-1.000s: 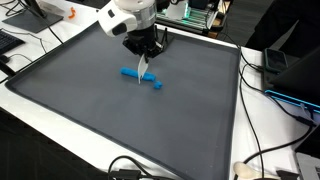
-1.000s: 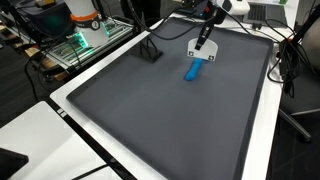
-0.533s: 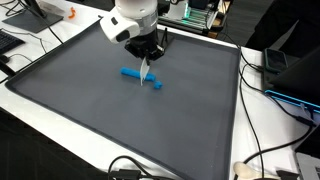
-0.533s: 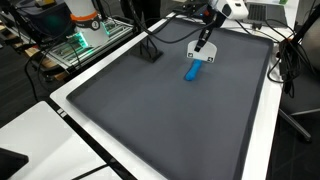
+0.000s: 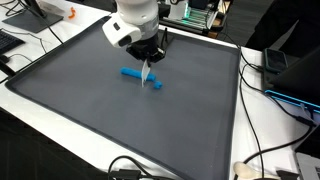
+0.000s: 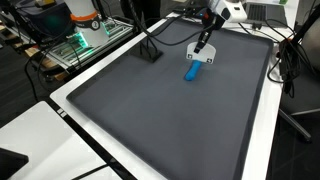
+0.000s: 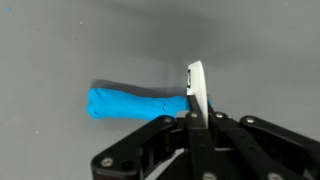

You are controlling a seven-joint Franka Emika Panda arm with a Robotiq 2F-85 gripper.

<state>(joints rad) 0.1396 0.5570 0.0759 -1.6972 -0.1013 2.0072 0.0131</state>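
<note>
1. Filling the bottom of the wrist view, the end effector (image 7: 197, 120) is cut off by the frame. Only its black fingers (image 7: 160, 132) and some linkage show, and they meet so closely that no gap can be seen between them.
2. A white flat piece (image 7: 196, 88) sticks out from between them. It is seen edge-on here as a thin strip, and how deep it sits in the grip is hidden.
3. In an exterior view the piece (image 6: 197, 52) shows its broad face just below the end effector (image 6: 203, 42).
4. In an exterior view it is only a sliver (image 5: 147, 72) under the end effector (image 5: 148, 58), and its lower edge is hard to separate from what lies beneath.
5. The end effector is drawn narrow, pinching the white flat piece.
6. A blue piece (image 7: 135, 103) lies flat on the dark mat (image 5: 80, 100), directly beneath the end effector. In the wrist view its long body stretches to the left of the white strip, which crosses it near its right end.
7. Whether the strip's edge touches the blue piece or hangs just above it cannot be told from any view.
8. In both exterior views the blue piece (image 5: 140, 77) (image 6: 192, 69) is small, and its make and surface are too blurred to read.
9. The mat covers most of a white tabletop (image 5: 60, 125), whose near corners run out of frame.
</note>
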